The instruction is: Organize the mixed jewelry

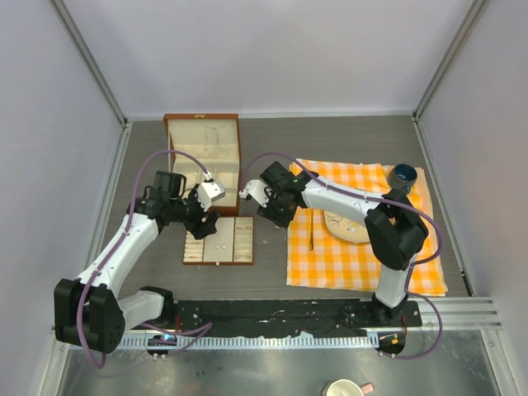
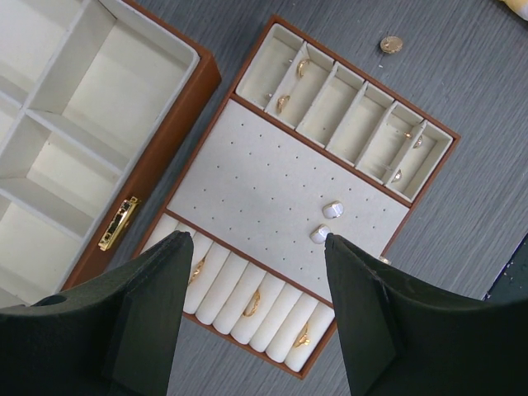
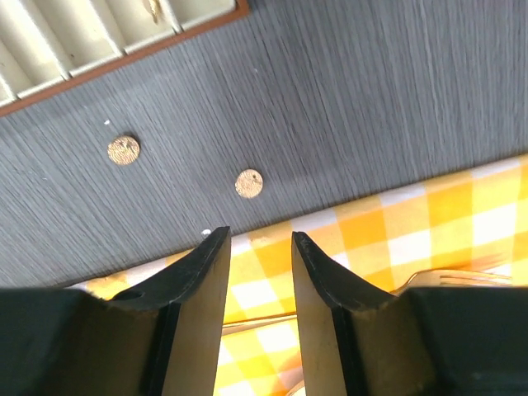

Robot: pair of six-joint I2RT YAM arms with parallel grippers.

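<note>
Small jewelry lies in the brown cream-lined tray (image 2: 206, 132): two pearl-like studs (image 2: 332, 209) on the dotted pad, gold rings (image 2: 252, 302) in the roll slots, and gold pieces (image 2: 283, 102) in the far compartments. My left gripper (image 2: 260, 247) is open and empty above the tray's ring rolls (image 1: 204, 221). Two gold studs (image 3: 249, 183) (image 3: 124, 150) lie on the grey table. My right gripper (image 3: 260, 235) is open and empty over the checked cloth's edge, just short of the nearer stud. It also shows in the top view (image 1: 275, 218). No silver hoop bracelet shows.
An open wooden box (image 1: 202, 153) stands behind the tray (image 1: 244, 240). The yellow checked cloth (image 1: 330, 264) holds a plate (image 1: 340, 231), cutlery (image 1: 311, 233) and a blue cup (image 1: 404, 174). A gold fork (image 3: 450, 276) lies right of my right fingers. One of the two gold studs (image 2: 391, 44) lies beyond the tray.
</note>
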